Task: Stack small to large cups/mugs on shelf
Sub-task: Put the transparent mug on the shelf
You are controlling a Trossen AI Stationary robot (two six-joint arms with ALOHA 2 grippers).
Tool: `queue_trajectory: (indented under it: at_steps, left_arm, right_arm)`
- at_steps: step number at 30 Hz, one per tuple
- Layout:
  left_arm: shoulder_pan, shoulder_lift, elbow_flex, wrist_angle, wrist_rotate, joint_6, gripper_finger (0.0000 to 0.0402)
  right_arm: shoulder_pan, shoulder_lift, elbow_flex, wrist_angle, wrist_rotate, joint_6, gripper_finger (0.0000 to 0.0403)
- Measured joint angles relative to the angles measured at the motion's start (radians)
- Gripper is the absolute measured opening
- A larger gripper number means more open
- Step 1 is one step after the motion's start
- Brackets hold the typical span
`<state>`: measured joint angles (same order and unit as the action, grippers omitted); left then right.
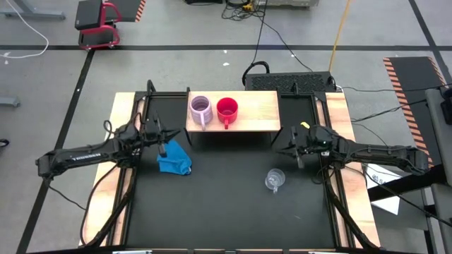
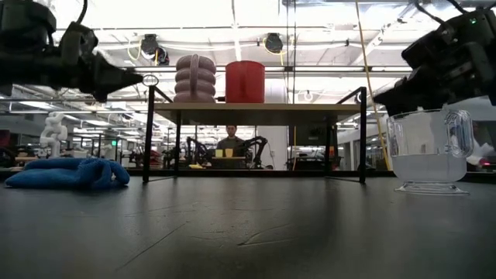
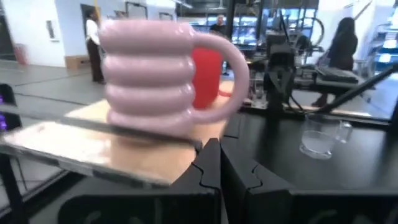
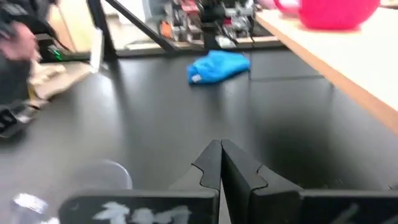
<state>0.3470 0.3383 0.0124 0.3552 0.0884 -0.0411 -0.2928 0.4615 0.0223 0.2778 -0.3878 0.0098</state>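
The lilac mug point(image 1: 200, 109) and the red mug point(image 1: 227, 109) stand upright side by side on the wooden shelf point(image 1: 258, 109), the lilac one on the left. The clear glass cup point(image 1: 275, 179) stands on its base on the black tabletop, at the right and nearer than the shelf. My left gripper point(image 1: 167, 140) is shut and empty. It hovers level off the shelf's near left corner, facing the lilac mug point(image 3: 149, 81). My right gripper point(image 1: 281, 149) is also shut and empty, hovering off the shelf's near right corner above the glass cup point(image 2: 430, 151).
A crumpled blue cloth point(image 1: 174, 161) lies on the tabletop just below my left gripper. The shelf stands on thin black legs point(image 2: 147, 136) with open space beneath it. The right half of the shelf top is bare. People show in the room beyond.
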Motion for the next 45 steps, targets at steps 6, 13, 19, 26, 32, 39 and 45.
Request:
queue_trajectory:
  at_steps: [6,13,19,26,32,39,45]
  left_arm:
    - [-0.010,0.000,-0.003,-0.035,0.012,0.015,0.0000]
    - [-0.013,0.001,-0.003,-0.044,0.022,0.031,0.0000]
    - [-0.013,0.001,-0.003,-0.048,0.052,0.034,0.0003]
    - [-0.013,0.002,-0.003,-0.074,0.052,0.068,0.0004]
    - [-0.013,0.002,-0.002,-0.078,0.084,0.083,0.0003]
    - [-0.013,0.002,-0.002,-0.128,0.098,0.085,0.0010]
    - [-0.013,0.002,-0.002,-0.147,0.098,0.103,0.0007]
  right_arm:
    - [0.005,0.000,0.052,-0.016,-0.089,0.062,0.0000]
    - [0.068,0.001,0.208,-0.177,-0.087,0.016,0.0000]
    - [0.160,0.024,0.314,-0.204,-0.052,0.018,0.0000]
    - [0.256,0.120,0.502,-0.532,0.089,0.062,0.0000]
    - [0.322,0.248,0.677,-0.787,0.202,0.080,0.0000]
    - [0.368,0.402,0.781,-0.922,0.203,0.155,0.0000]
    - [0.370,0.493,0.810,-0.944,0.201,0.251,0.0013]
